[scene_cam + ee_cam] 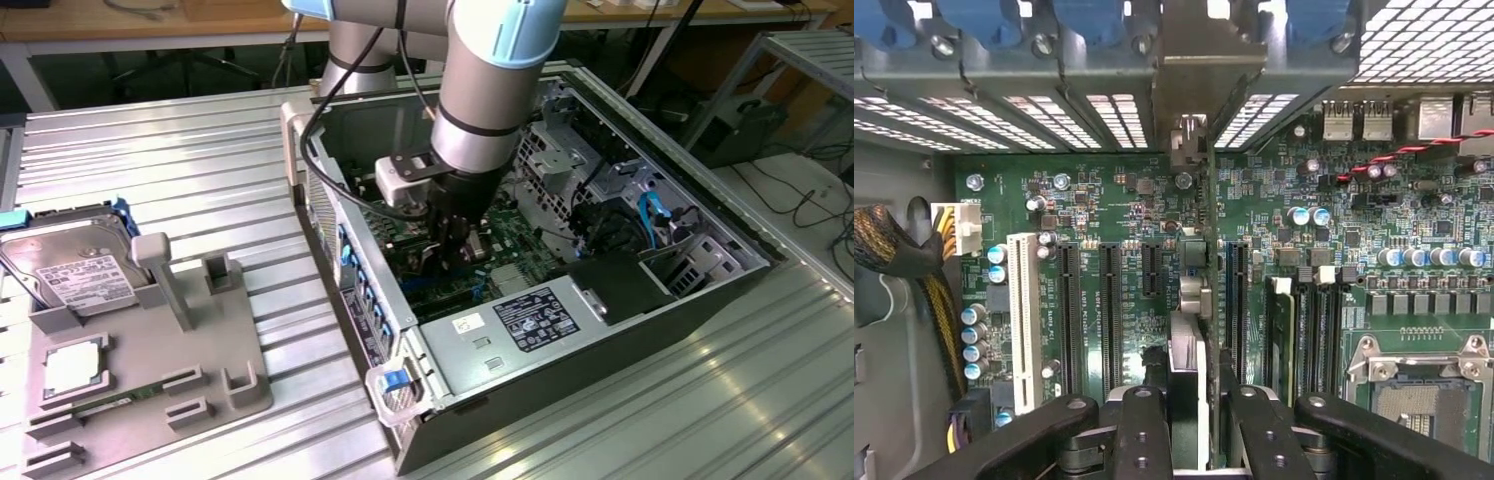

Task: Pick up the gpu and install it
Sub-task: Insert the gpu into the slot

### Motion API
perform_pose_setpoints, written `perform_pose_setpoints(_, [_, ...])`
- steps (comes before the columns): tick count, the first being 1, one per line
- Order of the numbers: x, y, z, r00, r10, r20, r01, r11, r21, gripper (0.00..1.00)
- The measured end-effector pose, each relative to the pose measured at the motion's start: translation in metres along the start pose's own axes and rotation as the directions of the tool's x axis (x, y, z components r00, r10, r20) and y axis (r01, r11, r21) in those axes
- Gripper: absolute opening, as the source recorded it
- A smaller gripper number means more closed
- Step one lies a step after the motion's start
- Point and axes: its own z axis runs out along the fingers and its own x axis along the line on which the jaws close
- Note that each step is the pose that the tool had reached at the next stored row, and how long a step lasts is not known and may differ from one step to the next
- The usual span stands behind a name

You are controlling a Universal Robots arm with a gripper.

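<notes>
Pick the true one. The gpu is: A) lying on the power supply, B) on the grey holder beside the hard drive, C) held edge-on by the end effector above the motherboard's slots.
C: the end effector grips the gpu edge-on inside the case, over the motherboard.

Exterior view: high, angled down, set back over the desk (pixel 160 140), taking in the whole open computer case (pixel 694 310). Wrist view: close inside that case, facing the motherboard (pixel 1114 190). Both views share the motherboard.
</notes>
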Motion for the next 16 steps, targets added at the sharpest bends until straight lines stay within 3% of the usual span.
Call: perform_pose_setpoints(16, [0.0,0.0,0.0059,1.0,0.0,0.0015,0.0,1.0,0.0001,0.28])
